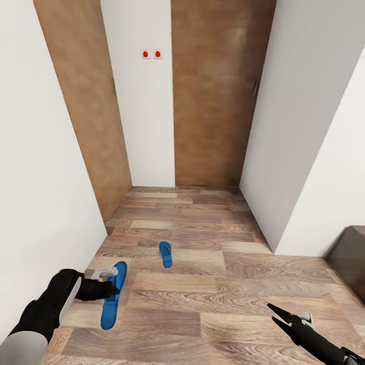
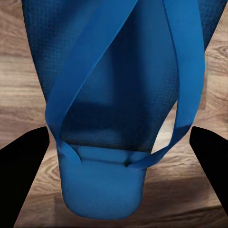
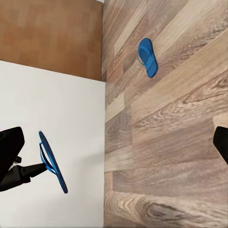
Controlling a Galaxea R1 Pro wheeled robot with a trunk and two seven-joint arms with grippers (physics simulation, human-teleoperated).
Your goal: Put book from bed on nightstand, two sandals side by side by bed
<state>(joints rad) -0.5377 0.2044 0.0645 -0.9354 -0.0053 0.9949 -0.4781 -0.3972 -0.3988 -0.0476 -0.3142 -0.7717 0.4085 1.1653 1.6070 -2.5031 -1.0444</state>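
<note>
While the left tool [image 1: 115,290] grips one flat bright blue sandal [image 1: 112,296] at lower left, lifted off the wood-plank floor [image 1: 213,284], the second blue sandal [image 1: 165,253] lies mid-frame. Right tool [image 1: 274,313] at lower right is spread wide, empty.

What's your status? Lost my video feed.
Left gripper shut on near sandal, lifted off floor. Right gripper open, empty. Second sandal flat on floor ahead. Path between unobstructed.

White walls [image 1: 45,167], wood-plank floor [image 1: 213,284], brown doors [image 1: 215,96].
</note>
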